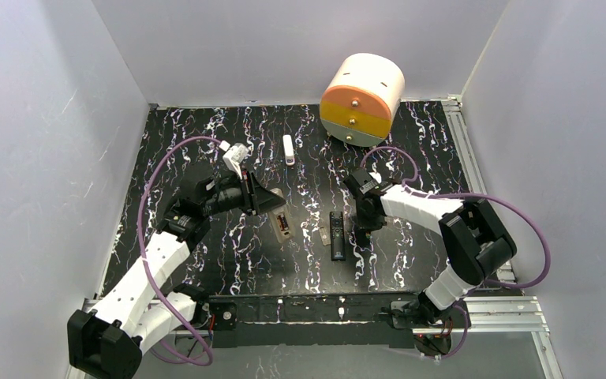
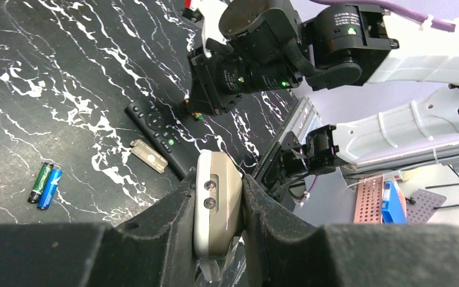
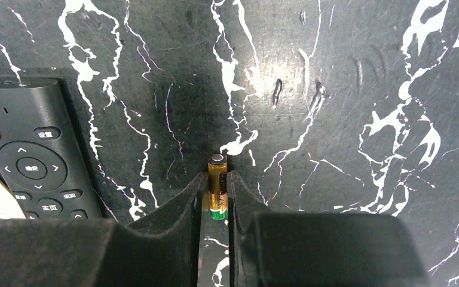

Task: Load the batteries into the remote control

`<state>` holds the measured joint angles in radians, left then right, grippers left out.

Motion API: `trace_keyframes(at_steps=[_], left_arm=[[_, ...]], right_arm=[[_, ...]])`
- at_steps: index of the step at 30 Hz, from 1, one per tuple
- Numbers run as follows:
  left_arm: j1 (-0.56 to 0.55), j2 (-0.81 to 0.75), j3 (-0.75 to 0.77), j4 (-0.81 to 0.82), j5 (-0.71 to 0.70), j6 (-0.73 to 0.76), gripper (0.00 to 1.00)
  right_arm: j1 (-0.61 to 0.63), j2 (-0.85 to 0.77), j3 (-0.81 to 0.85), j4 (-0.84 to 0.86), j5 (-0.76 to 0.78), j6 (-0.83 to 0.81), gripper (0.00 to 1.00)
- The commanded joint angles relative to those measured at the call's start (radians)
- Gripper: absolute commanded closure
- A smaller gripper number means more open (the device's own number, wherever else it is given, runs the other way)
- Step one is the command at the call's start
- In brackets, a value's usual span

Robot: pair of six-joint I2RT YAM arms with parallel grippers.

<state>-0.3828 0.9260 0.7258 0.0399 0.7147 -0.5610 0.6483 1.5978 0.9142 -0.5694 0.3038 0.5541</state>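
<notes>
Left gripper [image 2: 218, 179] clamps remote control [image 2: 218, 200] | right gripper [image 3: 217, 179] pinches orange-ended battery [image 3: 216, 170] beside black remote [image 3: 30, 161] | advice: steady remote, align battery lengthwise before seating.

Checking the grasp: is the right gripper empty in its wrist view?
No, the right gripper is closed on a gold battery, pinched between its fingers.

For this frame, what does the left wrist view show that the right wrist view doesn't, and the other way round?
Left wrist only: the left fingers clamped on the remote control, two batteries lying side by side on the table, a small tan cover and the right arm. Right wrist only: a clear look at the gold battery pinched between the right fingers. Both: the black remote and the marbled table.
</notes>
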Motion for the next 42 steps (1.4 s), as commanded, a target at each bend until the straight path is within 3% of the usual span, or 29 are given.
trace_keyframes(at_steps=[1, 6, 19, 28, 42], left_arm=[[-0.006, -0.009, -0.029, 0.001, -0.051, -0.019, 1.00], [-0.007, -0.034, -0.055, -0.012, -0.079, -0.017, 1.00], [-0.007, -0.053, -0.086, 0.002, -0.072, -0.030, 1.00], [-0.008, -0.039, -0.091, 0.002, -0.079, -0.037, 1.00], [-0.008, -0.025, -0.116, 0.011, -0.093, -0.044, 1.00]], right_arm=[[0.004, 0.061, -0.012, -0.076, -0.019, -0.005, 0.74], [0.004, 0.085, -0.019, -0.081, -0.004, -0.016, 0.71], [0.004, 0.047, -0.047, -0.042, -0.037, 0.001, 0.49], [0.005, 0.066, 0.007, -0.087, -0.029, 0.006, 0.44], [0.004, 0.048, -0.087, -0.011, -0.126, -0.002, 0.54]])
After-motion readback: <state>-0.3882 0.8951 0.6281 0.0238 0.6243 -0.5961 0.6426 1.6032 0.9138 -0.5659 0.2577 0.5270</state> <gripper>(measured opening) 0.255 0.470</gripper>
